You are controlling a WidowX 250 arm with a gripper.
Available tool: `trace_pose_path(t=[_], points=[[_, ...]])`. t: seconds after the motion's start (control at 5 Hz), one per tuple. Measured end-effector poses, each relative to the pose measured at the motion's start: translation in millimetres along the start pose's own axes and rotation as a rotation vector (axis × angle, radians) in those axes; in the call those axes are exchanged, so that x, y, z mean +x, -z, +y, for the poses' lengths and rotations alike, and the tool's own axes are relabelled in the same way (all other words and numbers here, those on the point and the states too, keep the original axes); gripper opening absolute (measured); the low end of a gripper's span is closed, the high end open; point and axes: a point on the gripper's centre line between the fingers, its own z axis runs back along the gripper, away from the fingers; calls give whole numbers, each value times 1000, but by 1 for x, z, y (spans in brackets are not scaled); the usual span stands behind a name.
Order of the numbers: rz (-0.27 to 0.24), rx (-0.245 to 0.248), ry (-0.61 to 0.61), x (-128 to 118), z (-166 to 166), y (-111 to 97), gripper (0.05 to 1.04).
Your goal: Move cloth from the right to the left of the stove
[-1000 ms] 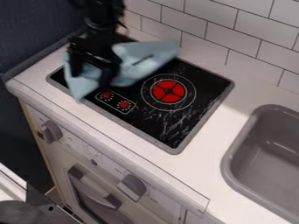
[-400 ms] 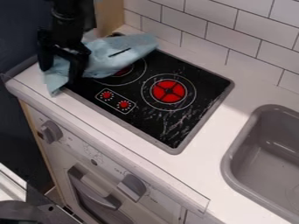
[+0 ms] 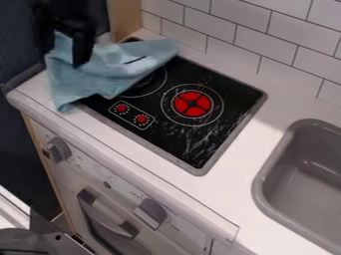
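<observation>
The black gripper [image 3: 65,44] hangs at the upper left, above the stove's left end and over the raised left part of the cloth. The light blue cloth [image 3: 106,69] lies crumpled across the left end of the black stove top [image 3: 180,132], covering part of the left burner. Its lower left corner hangs over the white counter beside the stove, and its right end stretches toward the back edge. Dark parts of the gripper hide some of the cloth's top. Whether the cloth is held cannot be seen.
A red-centred burner [image 3: 192,103] and two red dials lie on the stove top. The grey sink [image 3: 303,184] is at the right. White tiles [image 3: 266,35] rise behind the counter [image 3: 250,134], and a wooden panel [image 3: 124,20] stands at the back left.
The cloth has moved left across the stove with the gripper. Since the later earlier frame, the gripper has risen, while the cloth's right end has stayed nearly in place.
</observation>
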Motion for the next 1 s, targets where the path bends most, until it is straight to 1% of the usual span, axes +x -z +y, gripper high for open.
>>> trace_pose_path(t=[0.2,0.4,0.6,0.8,1.0], points=[[-6,57,-53,-6,10,-24,1000],[-45,175,-65,-23,4,-47,1000],[-58,176,-48,-32,-8,-58,1000],[-29,81,25,-34,-40,-55,1000],[-19,8,70,-30,-77,-57,1000]])
